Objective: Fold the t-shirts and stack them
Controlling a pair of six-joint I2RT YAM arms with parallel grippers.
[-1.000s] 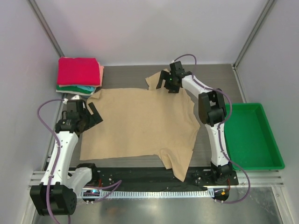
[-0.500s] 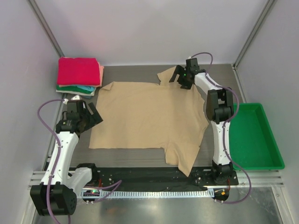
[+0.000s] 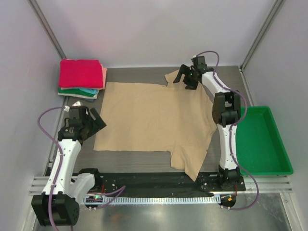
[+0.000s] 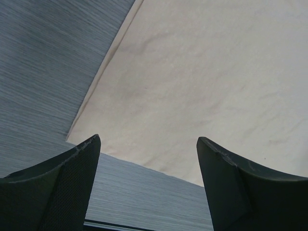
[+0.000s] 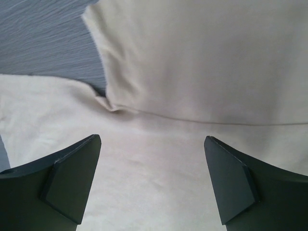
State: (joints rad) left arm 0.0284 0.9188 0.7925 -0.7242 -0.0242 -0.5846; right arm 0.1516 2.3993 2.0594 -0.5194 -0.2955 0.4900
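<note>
While the tan t-shirt (image 3: 149, 120) lies flat mid-way across the table (image 3: 130, 74), long axis from left edge to right edge, the left gripper (image 4: 147, 139) hangs spread at its hem and the right gripper (image 5: 152, 138), also spread, hangs over its far sleeve.

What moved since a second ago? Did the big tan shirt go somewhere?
The tan cloth t-shirt slid right, away from the left gripper, and lies smoother. The right gripper moved right along its far edge. Both grippers are open, holding nothing. The stack of folded pink and green shirts and the green plastic tray stayed put.
</note>
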